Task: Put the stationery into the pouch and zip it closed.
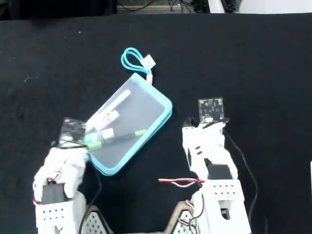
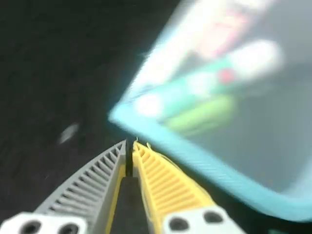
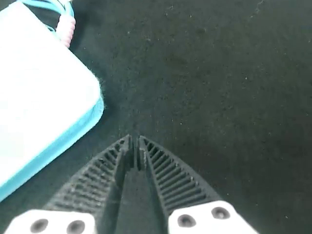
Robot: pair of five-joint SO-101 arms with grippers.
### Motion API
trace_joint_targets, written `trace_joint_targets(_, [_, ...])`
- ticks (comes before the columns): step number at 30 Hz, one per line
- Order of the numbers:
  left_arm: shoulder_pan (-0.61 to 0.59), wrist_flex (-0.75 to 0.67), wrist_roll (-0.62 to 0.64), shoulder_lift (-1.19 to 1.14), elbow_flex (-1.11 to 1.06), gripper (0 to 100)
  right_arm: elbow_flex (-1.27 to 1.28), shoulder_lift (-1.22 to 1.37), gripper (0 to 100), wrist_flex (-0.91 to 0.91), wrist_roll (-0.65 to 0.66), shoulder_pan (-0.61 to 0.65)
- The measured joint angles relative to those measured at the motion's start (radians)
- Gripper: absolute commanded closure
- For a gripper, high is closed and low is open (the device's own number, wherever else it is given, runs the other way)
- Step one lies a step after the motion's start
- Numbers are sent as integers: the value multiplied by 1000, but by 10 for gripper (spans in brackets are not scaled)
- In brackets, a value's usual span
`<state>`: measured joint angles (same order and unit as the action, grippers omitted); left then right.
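A clear pouch (image 1: 130, 122) with a light-blue edge lies tilted on the black table, a blue cord loop (image 1: 132, 60) at its far corner. Pens and markers (image 1: 108, 130), green, pink and white, show through it. My left gripper (image 2: 129, 143) is shut and empty, its tips right at the pouch's near blue edge (image 2: 195, 156). My right gripper (image 3: 133, 140) is shut too, over bare cloth beside the pouch's corner (image 3: 92, 105). In the high view the left arm (image 1: 61, 170) sits at the pouch's near-left corner and the right arm (image 1: 209, 151) to its right.
Black cloth (image 1: 253, 63) covers the whole table. A red and white cable (image 1: 179, 182) runs by the right arm's base. Beyond the far table edge lie cables and equipment (image 1: 161, 6).
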<state>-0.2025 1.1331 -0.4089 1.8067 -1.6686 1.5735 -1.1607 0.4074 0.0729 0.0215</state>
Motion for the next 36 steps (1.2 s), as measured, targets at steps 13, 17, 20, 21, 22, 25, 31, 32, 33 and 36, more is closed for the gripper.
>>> trace_joint_targets(13, [379, -296, -3, 9, -5, 970, 91, 0, 984, 0, 0, -110])
trace_joint_targets(17, [342, -327, -5, 9, -5, 970, 91, 0, 984, 2, 0, -192])
trace_joint_targets(20, [250, -281, -5, 9, -5, 970, 91, 0, 986, 60, 0, -227])
trace_joint_targets(21, [216, -252, -5, 9, -5, 970, 91, 0, 986, 87, 0, -230])
trace_joint_targets(22, [178, -219, -5, 9, -5, 970, 91, 0, 986, 123, 0, -230])
trace_joint_targets(25, [44, -112, -5, 9, -5, 970, 63, 0, 986, 244, -2, -232])
trace_joint_targets(31, [-104, -25, 192, 9, -5, 970, 43, 0, 983, 348, -5, -207])
trace_joint_targets(32, [-106, -23, 247, 9, -5, 970, 43, 0, 983, 348, -5, -198])
trace_joint_targets(33, [-106, -18, 307, 9, -5, 970, 43, 0, 983, 348, -6, -181])
trace_joint_targets(36, [-106, 17, 448, 9, -5, 970, 43, 0, 985, 348, -5, -155])
